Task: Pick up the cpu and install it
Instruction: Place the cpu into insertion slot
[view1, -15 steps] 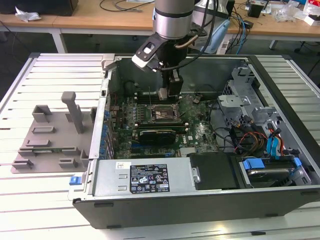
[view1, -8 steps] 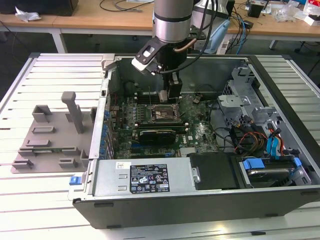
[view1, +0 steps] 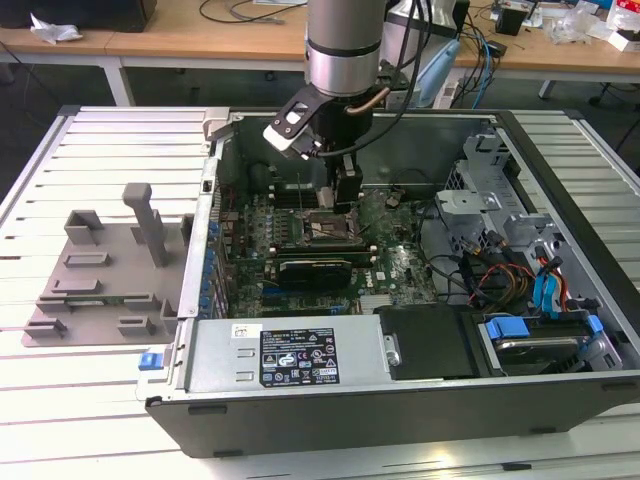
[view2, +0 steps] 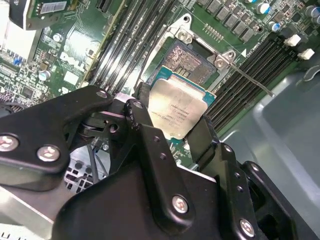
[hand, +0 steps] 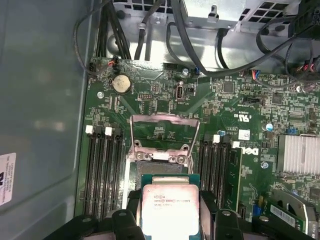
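While jaws pinch cpu (view2: 175, 110) | second wrist view: at open socket (view2: 187, 62) | exterior view: inside case (view1: 400, 410)

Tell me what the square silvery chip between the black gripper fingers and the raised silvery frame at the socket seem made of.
The square silvery cpu, clamped in the gripper: a matte, brushed-looking metal lid with soft reflections, on a thin green edge, likely circuit-board laminate. The raised silvery socket frame: bare stamped sheet metal with bright glints at its bends, probably steel.
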